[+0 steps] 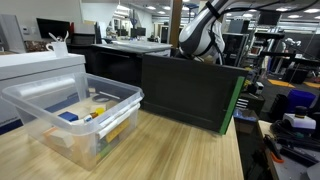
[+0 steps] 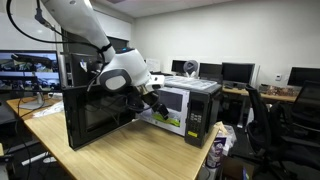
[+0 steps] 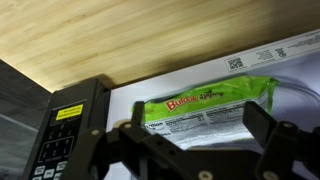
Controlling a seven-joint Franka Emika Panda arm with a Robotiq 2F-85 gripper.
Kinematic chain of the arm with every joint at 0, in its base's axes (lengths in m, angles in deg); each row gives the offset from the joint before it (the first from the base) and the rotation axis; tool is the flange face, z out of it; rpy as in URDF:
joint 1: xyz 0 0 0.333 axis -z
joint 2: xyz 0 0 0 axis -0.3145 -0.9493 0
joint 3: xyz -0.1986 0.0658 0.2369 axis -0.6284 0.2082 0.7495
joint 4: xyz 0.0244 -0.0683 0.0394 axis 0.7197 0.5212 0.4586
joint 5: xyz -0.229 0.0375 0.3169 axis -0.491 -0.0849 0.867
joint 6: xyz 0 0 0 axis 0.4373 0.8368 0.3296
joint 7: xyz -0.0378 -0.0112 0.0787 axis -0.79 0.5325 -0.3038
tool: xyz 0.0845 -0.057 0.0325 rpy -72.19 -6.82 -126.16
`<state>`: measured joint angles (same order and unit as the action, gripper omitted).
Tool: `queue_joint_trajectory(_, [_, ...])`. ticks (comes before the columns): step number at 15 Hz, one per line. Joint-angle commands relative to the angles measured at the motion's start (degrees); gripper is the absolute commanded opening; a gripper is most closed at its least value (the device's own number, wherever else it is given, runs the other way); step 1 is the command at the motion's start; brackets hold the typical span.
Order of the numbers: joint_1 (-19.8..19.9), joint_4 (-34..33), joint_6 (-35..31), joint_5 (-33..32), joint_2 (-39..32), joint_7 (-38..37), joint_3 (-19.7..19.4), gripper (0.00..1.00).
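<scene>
My gripper (image 3: 196, 108) is open, its two black fingers (image 3: 258, 118) standing wide apart with nothing between them. Just beyond the fingertips lies a green and white snack bag (image 3: 215, 100) on a white surface. To the left of the bag is the microwave's black control panel (image 3: 58, 140). In an exterior view the gripper (image 2: 155, 104) hangs at the open front of the microwave (image 2: 203, 112), with the bag (image 2: 172, 121) just past it. The black door (image 2: 95, 118) stands swung open. In an exterior view the arm (image 1: 205, 35) shows, but the gripper is hidden behind the black microwave (image 1: 190, 92).
A clear plastic bin (image 1: 40, 105) with several small items stands on the wooden table (image 1: 170, 155). Desks with monitors (image 2: 235, 72) and an office chair (image 2: 300, 115) stand around the table. Table wood (image 3: 120, 40) shows beyond the microwave.
</scene>
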<state>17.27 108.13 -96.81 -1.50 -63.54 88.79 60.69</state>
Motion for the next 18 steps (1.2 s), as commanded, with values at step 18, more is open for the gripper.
queue_joint_trajectory(18, [-4.63, -3.49, 11.06, 2.6, 0.3, -17.79, -2.85, 1.0])
